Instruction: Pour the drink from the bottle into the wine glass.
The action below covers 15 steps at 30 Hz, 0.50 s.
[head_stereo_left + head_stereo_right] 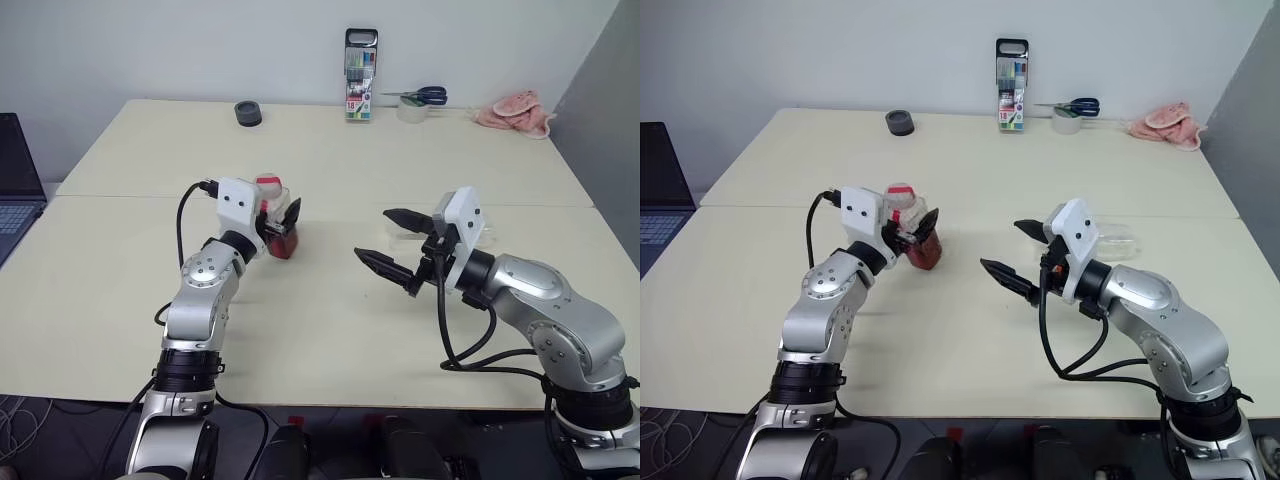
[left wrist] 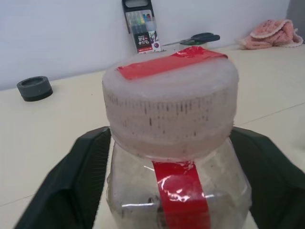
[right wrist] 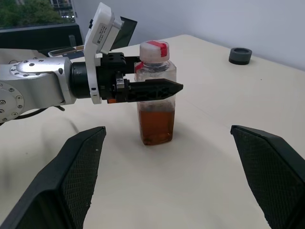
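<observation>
On the left part of the desk point(image 1: 330, 330) stands the bottle point(image 3: 155, 95), upright, with its red-and-white cap point(image 3: 154, 50) on. The drink point(image 3: 156, 125) fills only the lower part of it, reddish-brown and clear. The left hand point(image 3: 147, 89) is around the upper body of the bottle, just under the cap, one black finger point(image 3: 155, 89) on each side. In the left wrist view both fingers stand open beside the plastic wall; this hand is still closing and is not gripping the bottle yet. If the bottom of the bottle touches the desk or is a little above it, I cannot tell.

The right hand point(image 1: 397, 242) is near the middle of the desk, well apart from the bottle, and it points toward the left hand. Its two fingers are wide apart and nothing is between them. Just behind this hand, partly hidden by its white wrist block, lies a clear glass thing point(image 1: 1113, 243) on the desk; it can be the wine glass, on its side, but I cannot see enough of it to be sure.

At the far edge of the desk stand a pack of coloured pens point(image 1: 361, 75), a pair of blue-handled scissors point(image 1: 418, 96) on a roll of tape point(image 1: 412, 110), a pink cloth point(image 1: 515, 110) and a small dark round object point(image 1: 248, 113). A laptop point(image 1: 15, 190) is at the left border.
</observation>
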{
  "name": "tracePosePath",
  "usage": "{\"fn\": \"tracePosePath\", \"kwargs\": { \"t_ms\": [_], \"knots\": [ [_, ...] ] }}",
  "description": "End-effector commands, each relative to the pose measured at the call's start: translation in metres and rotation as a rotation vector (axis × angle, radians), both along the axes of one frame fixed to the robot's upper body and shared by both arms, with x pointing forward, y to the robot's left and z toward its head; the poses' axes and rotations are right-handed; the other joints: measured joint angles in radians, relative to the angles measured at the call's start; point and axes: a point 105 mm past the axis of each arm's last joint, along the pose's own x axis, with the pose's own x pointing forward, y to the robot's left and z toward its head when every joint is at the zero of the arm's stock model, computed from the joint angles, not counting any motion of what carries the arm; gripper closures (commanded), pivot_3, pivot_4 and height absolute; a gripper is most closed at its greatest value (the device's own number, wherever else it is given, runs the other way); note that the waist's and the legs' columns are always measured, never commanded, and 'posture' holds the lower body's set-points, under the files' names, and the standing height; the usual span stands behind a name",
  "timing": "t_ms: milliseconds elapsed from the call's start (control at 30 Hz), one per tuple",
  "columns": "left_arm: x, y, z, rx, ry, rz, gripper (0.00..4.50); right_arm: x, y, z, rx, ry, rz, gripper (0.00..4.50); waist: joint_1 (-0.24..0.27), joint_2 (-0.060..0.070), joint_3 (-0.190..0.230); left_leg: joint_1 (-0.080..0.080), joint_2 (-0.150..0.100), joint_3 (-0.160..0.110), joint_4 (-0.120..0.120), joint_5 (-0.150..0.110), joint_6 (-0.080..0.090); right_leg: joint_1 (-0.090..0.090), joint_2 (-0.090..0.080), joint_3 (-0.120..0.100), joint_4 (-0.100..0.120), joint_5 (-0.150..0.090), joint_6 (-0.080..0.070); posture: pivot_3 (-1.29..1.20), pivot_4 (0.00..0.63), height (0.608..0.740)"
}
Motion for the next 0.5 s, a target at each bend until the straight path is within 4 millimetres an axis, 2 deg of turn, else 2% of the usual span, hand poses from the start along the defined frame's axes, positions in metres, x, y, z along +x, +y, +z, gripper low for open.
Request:
{"fn": "tracePosePath", "kwargs": {
  "t_ms": [33,133,367,500],
  "knots": [
    [-0.0018,0.0016,0.0045,-0.001,-0.013,0.011,1.88,-0.006,-0.0007,0.0143,0.009,-0.061,0.016,0.0,0.0,0.0,0.0,0.0,0.0,0.0,0.0,0.0,0.0,0.0,0.0,0.0,0.0,0.0,0.0,0.0,0.15,0.74],
    [-0.0028,0.0054,0.001,-0.012,0.001,0.027,2.63,-0.0057,-0.0008,0.0146,0.01,-0.061,0.018,0.0,-0.002,0.0,0.0,0.0,0.0,0.0,0.0,0.0,0.0,0.0,0.0,0.0,0.0,0.0,0.0,0.0,0.15,0.74],
    [-0.0071,0.0107,-0.0047,-0.037,0.017,0.032,2.68,-0.0042,-0.0006,0.0166,0.012,-0.078,0.015,0.0,-0.003,0.0,0.0,0.001,0.0,0.001,0.0,0.0,0.0,0.0,0.0,0.001,0.0,0.0,0.0,0.0,0.15,0.74],
    [-0.0101,0.0048,-0.0005,-0.038,0.001,-0.03,2.68,-0.0041,-0.0007,0.0193,-0.005,-0.127,0.012,0.0,-0.003,0.0,0.0,0.001,0.0,0.001,0.0,0.0,0.0,0.0,0.0,0.001,0.0,0.0,0.0,0.0,0.15,0.74]
  ]
}}
